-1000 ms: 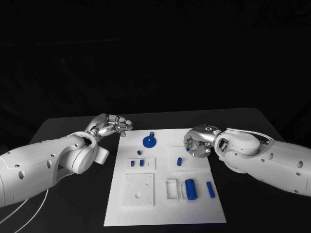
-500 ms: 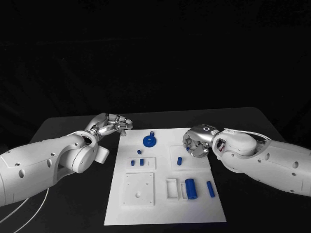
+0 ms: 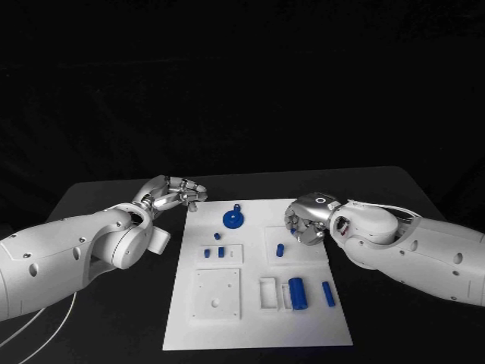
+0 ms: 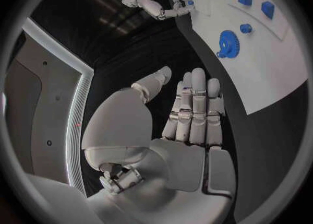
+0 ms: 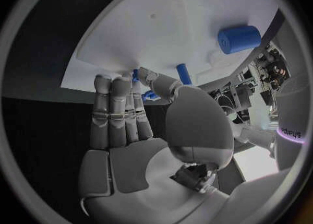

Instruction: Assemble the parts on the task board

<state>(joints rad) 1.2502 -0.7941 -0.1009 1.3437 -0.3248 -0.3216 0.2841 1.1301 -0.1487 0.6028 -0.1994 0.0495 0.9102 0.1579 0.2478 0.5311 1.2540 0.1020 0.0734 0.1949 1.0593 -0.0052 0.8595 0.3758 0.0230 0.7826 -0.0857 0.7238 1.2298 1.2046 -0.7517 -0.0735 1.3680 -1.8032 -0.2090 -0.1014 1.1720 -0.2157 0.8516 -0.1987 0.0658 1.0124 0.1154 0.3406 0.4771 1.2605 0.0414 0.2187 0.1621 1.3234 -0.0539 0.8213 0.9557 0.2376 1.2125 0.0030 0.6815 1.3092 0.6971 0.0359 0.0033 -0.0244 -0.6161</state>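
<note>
The right hand has stayed nearly still over the task board's right edge, holding nothing, fingers apart. The left hand, at frame left, hovers loosely curled and empty, so no part is grasped yet.

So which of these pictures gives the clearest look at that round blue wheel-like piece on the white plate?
The left wrist view: the round blue part lies unobstructed on the task board, its toothed rim plain. The head view shows it smaller, from above. In the right wrist view I cannot pick it out among the blue pieces.
</note>
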